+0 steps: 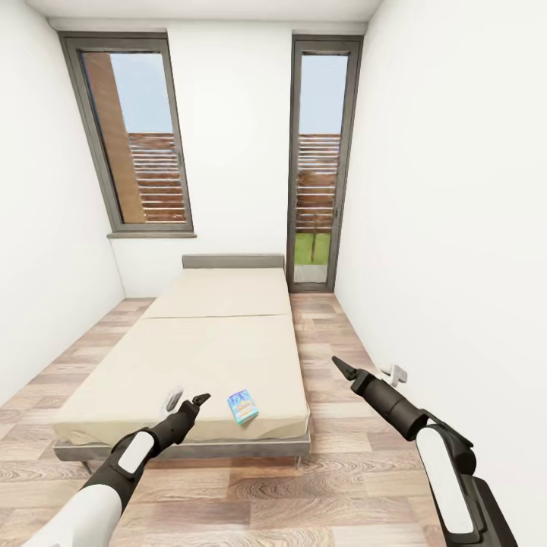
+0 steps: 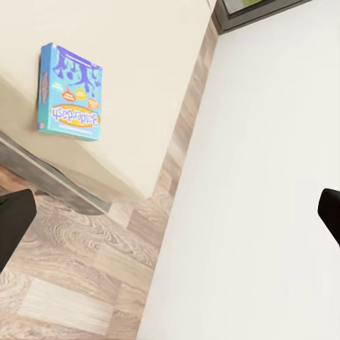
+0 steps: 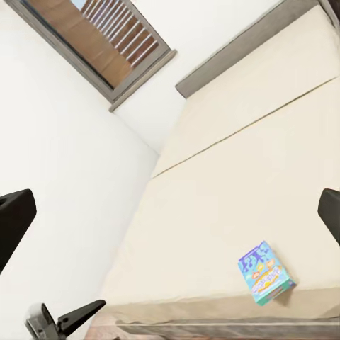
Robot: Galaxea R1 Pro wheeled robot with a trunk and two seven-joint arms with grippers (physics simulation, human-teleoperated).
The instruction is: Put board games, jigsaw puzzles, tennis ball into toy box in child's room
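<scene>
A small blue board game (image 1: 243, 406) lies flat on the cream bed (image 1: 213, 357), near its foot at the right corner. My left gripper (image 1: 187, 398) hovers open over the foot edge, just left of the box and apart from it. In the left wrist view the board game (image 2: 69, 92) sits on the bed (image 2: 142, 57) beyond the open gripper (image 2: 170, 221). My right gripper (image 1: 368, 370) is open and empty over the floor to the right of the bed. From the right wrist view, the game (image 3: 264, 273) rests on the mattress (image 3: 248, 177). The table and toy box are out of view.
The bed runs lengthwise to a grey headboard (image 1: 232, 261) under the far wall. Two tall grey-framed windows (image 1: 137, 137) (image 1: 323, 159) stand behind it. A white wall (image 1: 456, 228) is close on my right, with a strip of wood-plank floor (image 1: 334, 471) between it and the bed.
</scene>
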